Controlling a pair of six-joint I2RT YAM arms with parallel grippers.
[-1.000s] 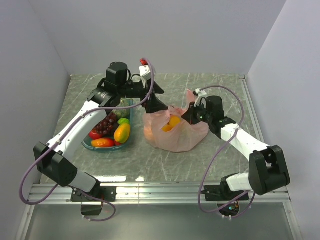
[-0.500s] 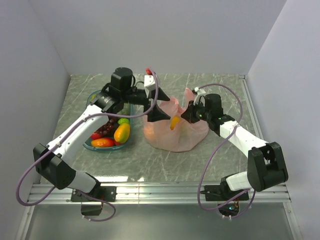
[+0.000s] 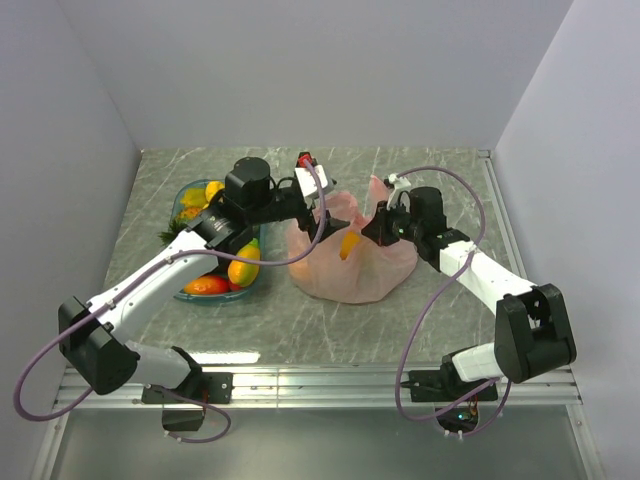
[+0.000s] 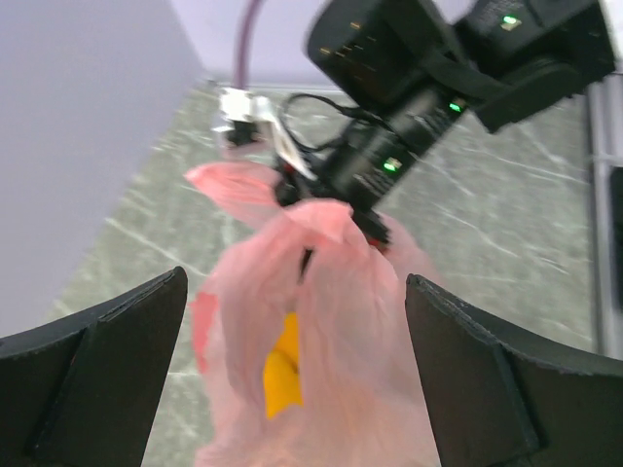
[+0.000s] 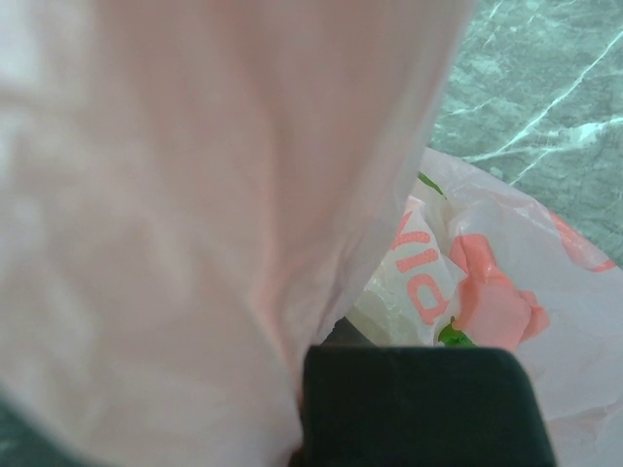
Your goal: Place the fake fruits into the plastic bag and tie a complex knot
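The pink plastic bag (image 3: 350, 270) sits mid-table, its top pulled up. A yellow-orange mango (image 3: 347, 245) shows through its narrow opening, also in the left wrist view (image 4: 280, 375). My right gripper (image 3: 376, 229) is shut on the bag's right rim; pink plastic (image 5: 195, 224) fills the right wrist view above one black finger (image 5: 419, 404). My left gripper (image 3: 321, 217) is open and empty at the bag's upper left edge, its fingers (image 4: 107, 360) spread either side of the bag (image 4: 360, 321). More fake fruits lie in the teal tray (image 3: 200, 297): a mango (image 3: 243, 266), an orange (image 3: 212, 189), a red-orange piece (image 3: 205, 285).
The left arm (image 3: 190, 255) crosses over the tray and hides the fruits in its middle. White walls close in the back and both sides. A metal rail (image 3: 320, 380) runs along the near edge.
My left arm has swung right and forward, bringing the open gripper to the bag and uncovering the tray's far end. The bag's opening has narrowed. The right gripper keeps its hold.
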